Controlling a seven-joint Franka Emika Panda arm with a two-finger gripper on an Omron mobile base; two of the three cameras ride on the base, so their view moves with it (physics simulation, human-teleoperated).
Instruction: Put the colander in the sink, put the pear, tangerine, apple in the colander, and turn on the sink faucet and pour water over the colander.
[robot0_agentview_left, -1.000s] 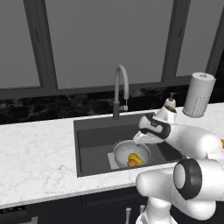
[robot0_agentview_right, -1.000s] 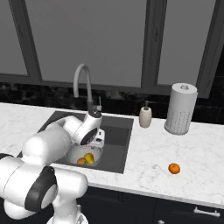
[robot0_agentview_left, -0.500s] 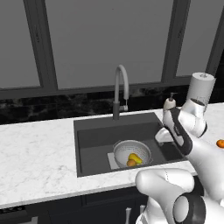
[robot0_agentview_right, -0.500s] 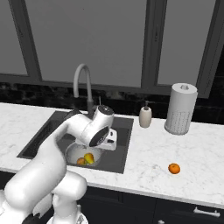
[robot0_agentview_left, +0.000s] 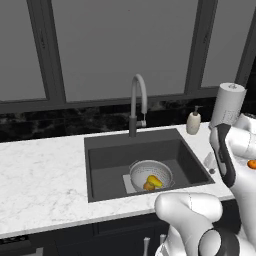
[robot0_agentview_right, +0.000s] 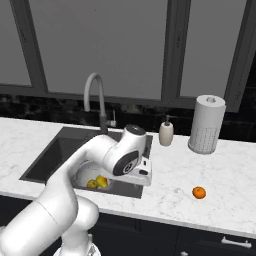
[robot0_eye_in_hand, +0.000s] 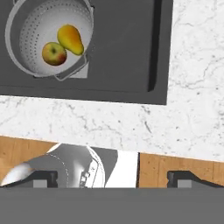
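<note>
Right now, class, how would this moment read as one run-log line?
colander: in sink | pear, apple: in colander | tangerine: on counter | gripper: open, empty | faucet: no water visible

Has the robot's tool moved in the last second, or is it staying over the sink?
Yes. The tool has swung right, away from the colander in the sink, and is now over the counter edge toward the tangerine.

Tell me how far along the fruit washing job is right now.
Done: the colander sits in the sink with the pear and apple inside. In hand: nothing; the gripper has its jaws open and empty, above the counter edge. Left: the tangerine lies on the counter, and no water runs from the sink faucet.
</note>
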